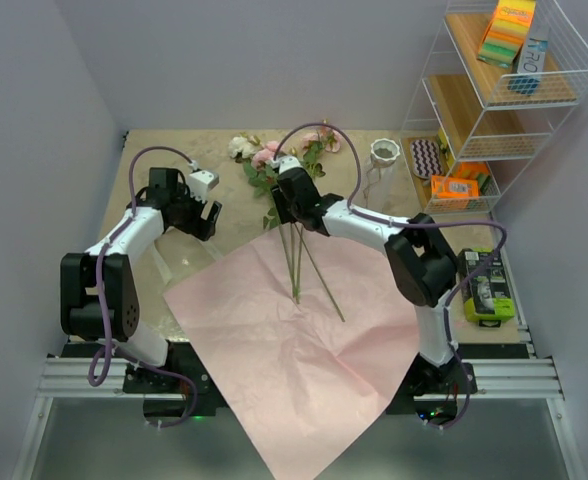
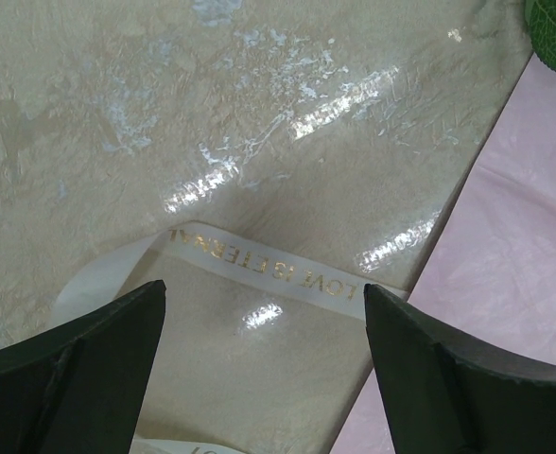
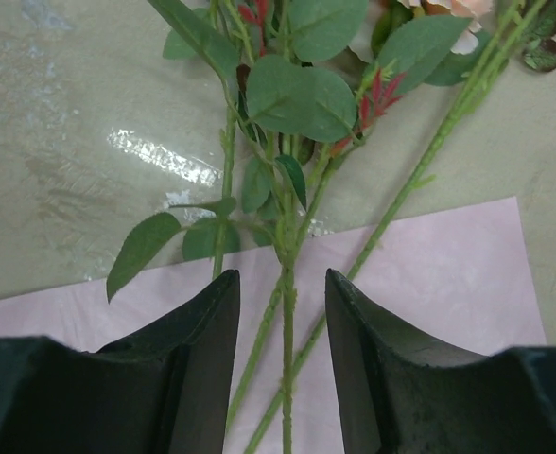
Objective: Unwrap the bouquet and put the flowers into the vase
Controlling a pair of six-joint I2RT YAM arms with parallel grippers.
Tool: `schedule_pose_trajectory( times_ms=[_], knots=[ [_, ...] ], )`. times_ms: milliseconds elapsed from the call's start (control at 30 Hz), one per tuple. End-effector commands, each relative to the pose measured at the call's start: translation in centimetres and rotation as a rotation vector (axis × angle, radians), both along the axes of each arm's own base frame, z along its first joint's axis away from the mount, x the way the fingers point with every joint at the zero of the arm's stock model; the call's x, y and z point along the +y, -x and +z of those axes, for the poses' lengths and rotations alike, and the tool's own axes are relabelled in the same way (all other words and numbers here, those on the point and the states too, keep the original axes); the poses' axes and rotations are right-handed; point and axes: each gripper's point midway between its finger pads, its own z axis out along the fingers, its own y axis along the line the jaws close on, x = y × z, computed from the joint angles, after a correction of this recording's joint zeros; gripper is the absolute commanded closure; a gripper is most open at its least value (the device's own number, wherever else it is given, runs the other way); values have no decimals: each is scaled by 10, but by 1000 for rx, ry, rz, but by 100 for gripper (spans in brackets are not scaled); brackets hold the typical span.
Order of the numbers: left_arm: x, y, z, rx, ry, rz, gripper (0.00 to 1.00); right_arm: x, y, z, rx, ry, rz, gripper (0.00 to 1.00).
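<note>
The bouquet lies unwrapped: its pink paper (image 1: pixel 304 380) is spread flat across the near table. The flowers lie on it, blooms (image 1: pixel 264 152) toward the back and green stems (image 1: pixel 296 265) pointing to me. My right gripper (image 1: pixel 286 210) hovers over the stems, closing. In the right wrist view three stems (image 3: pixel 287 331) run between its jaws (image 3: pixel 283 284) without touching either. My left gripper (image 1: pixel 209 215) is wide open and holds nothing. It hangs above the cream ribbon (image 2: pixel 259 267) beside the paper's edge (image 2: pixel 514 246). The white vase (image 1: pixel 384 153) stands upright at the back right.
A white wire rack (image 1: pixel 494 110) with sponges and boxes fills the back right corner. A green and black device (image 1: pixel 486 285) lies at the right table edge. Grey walls close in the left and back sides.
</note>
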Motion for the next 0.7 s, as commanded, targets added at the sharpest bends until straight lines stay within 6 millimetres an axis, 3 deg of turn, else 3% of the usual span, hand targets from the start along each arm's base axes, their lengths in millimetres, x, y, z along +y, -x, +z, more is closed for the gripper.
schedule_pose_trajectory(
  times_ms=[0,267,500,667],
  knots=[
    [0,-8,11,-36,17,-4,10,7,-5,-9,35,28,35,57],
    [-1,-8,15,-42,16,-13,10,2,-13,-18,51,27,21,60],
    [1,-7,16,-44,8,-12,11,4,-14,-25,67,20,31,74],
    [2,-9,18,-46,5,-12,11,7,-15,-32,85,7,37,76]
  ],
)
